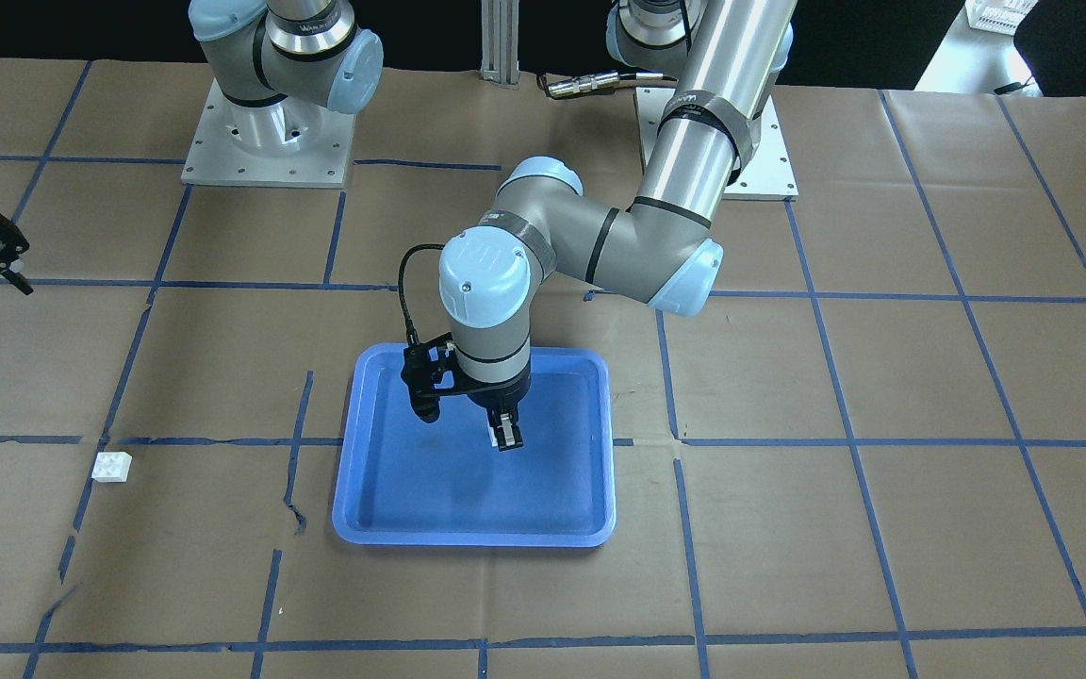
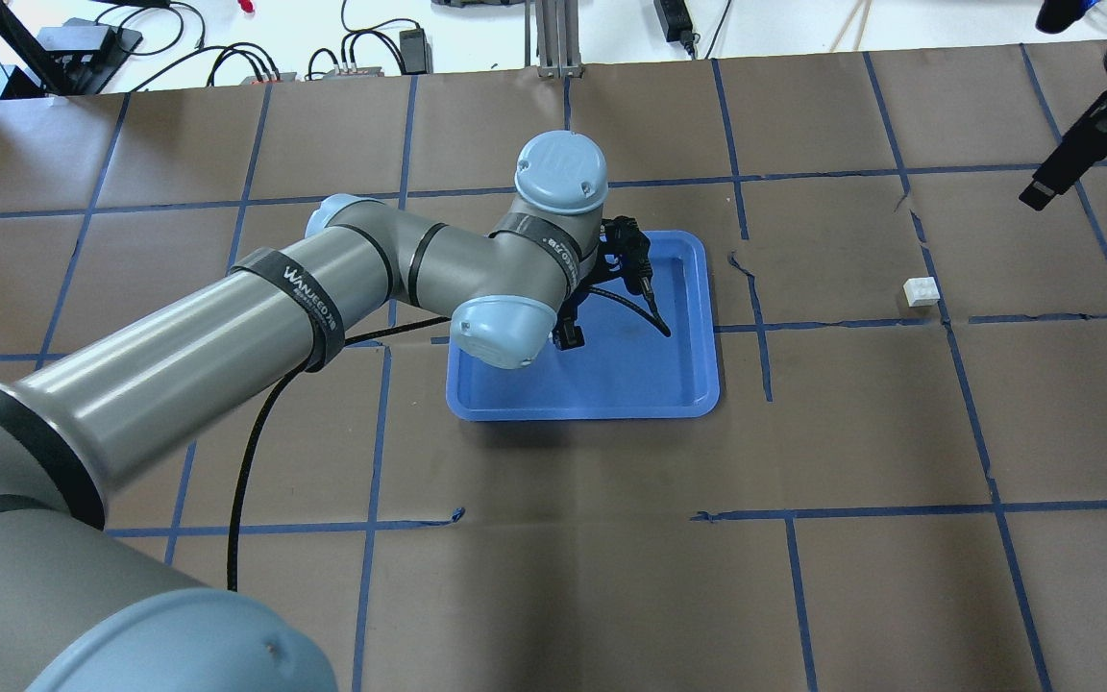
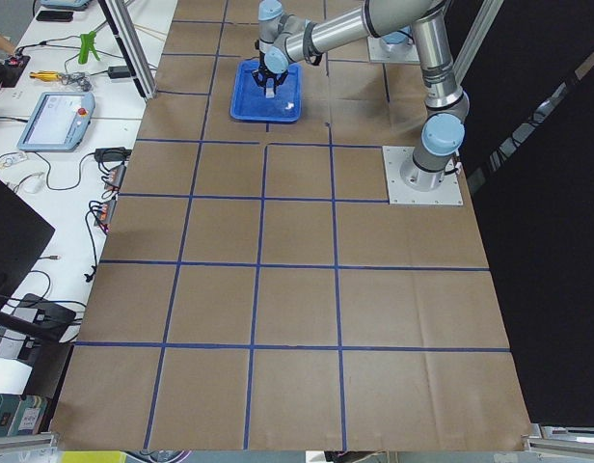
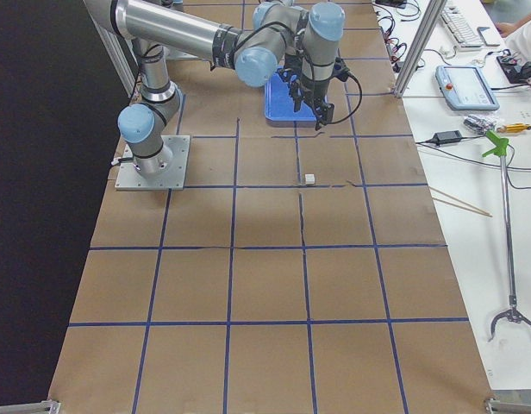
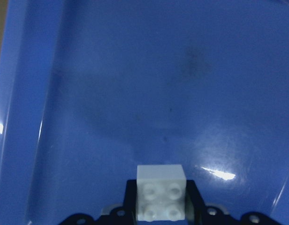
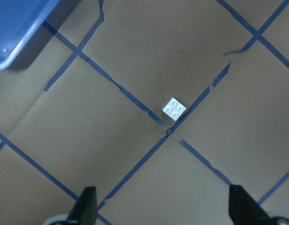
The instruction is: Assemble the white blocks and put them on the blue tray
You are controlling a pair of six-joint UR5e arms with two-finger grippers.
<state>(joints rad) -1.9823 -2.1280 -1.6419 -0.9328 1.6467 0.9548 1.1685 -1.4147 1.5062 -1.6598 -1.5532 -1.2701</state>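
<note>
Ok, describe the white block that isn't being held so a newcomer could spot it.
Start at the blue tray and, in the overhead view, look well to its right. There a loose white block lies alone on the brown paper beside a blue tape line. Unlike the other white block, clamped in the left gripper over the tray, nothing touches it.

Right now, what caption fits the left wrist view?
Left gripper holds a white block over the blue tray.

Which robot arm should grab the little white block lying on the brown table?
Right. The right claw hangs open above that loose block, while the left claw is busy over the blue tray, gripping the other block.
</note>
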